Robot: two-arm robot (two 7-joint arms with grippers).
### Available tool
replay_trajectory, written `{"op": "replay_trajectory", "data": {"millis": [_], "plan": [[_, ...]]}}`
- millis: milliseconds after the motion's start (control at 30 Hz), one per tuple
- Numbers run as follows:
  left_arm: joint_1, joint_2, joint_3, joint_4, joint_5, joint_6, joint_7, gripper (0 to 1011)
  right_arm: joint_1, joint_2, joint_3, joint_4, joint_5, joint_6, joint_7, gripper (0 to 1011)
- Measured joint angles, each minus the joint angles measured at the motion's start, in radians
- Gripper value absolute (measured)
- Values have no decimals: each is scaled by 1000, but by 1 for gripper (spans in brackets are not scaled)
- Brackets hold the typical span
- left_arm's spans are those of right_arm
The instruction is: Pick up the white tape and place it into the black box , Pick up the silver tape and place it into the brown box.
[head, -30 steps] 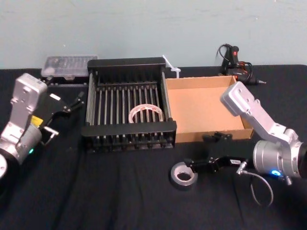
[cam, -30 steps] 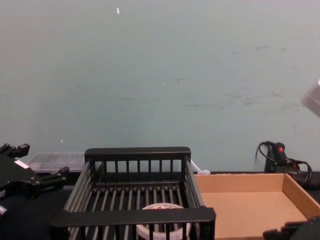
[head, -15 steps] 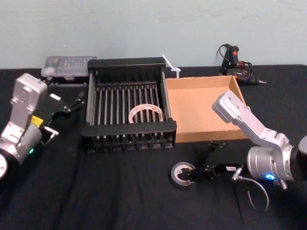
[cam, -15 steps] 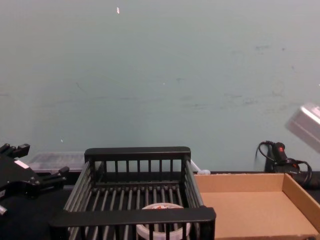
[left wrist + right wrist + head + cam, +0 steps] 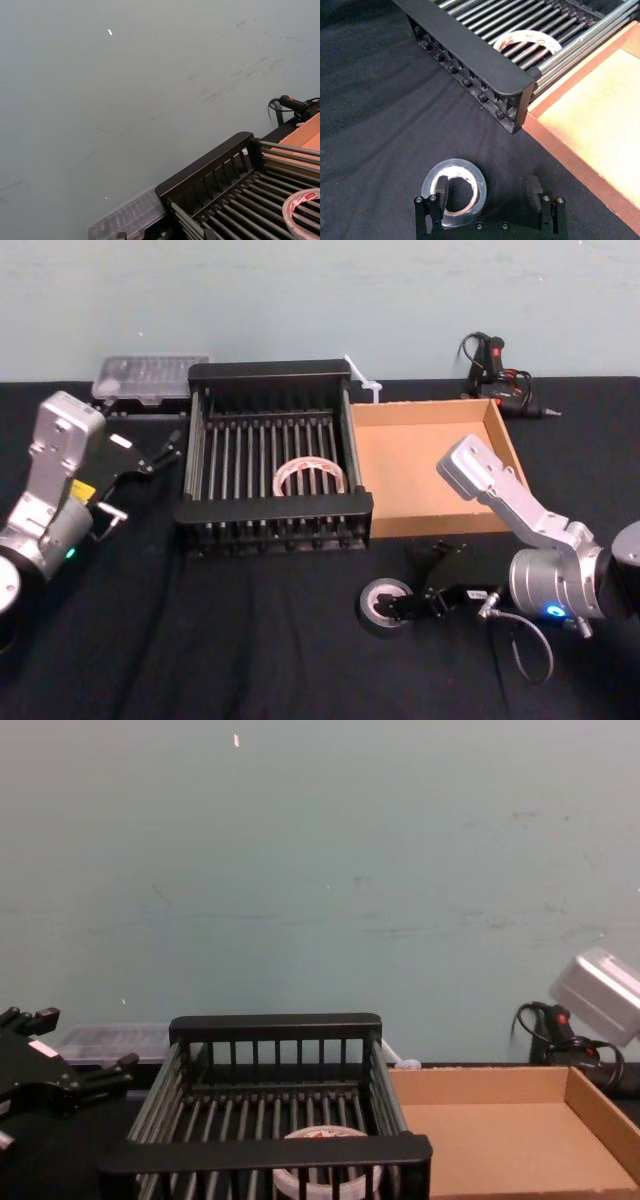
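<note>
One each: white tape (image 5: 310, 476), silver tape (image 5: 385, 604), black box (image 5: 275, 508), brown box (image 5: 425, 465).

Soft, even light falls from above, and shadows are faint. The black tablecloth (image 5: 380, 100) ahead of the right gripper (image 5: 487, 189) swallows the light and shows only shallow folds. Beyond the gripper, pale highlights streak the bars of the black slatted crate (image 5: 470, 55). The shallow brown cardboard tray (image 5: 420, 460) glows evenly.

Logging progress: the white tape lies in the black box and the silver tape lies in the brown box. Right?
Not quite. The head view shows the silver tape on the black cloth in front of the brown box, at the open right gripper. The white tape does lie in the black box.
</note>
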Motion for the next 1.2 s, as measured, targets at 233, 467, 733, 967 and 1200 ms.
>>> {"op": "replay_trajectory", "data": {"millis": [233,467,733,967,1200], "plan": [[0,0,0,0,0,0,0,1001,5,-5,-8,15,0,0,-6,1002],[0,0,0,0,0,0,0,1001,9,-13,-14,29,-3,-1,-13,1003],[0,0,0,0,0,0,0,1001,9,-16,-15,34,-8,-7,-16,1002],[0,0,0,0,0,0,0,1001,9,-16,-15,34,-9,-7,-16,1003],[0,0,0,0,0,0,0,1001,9,-16,-14,34,-9,-7,-16,985]]}}
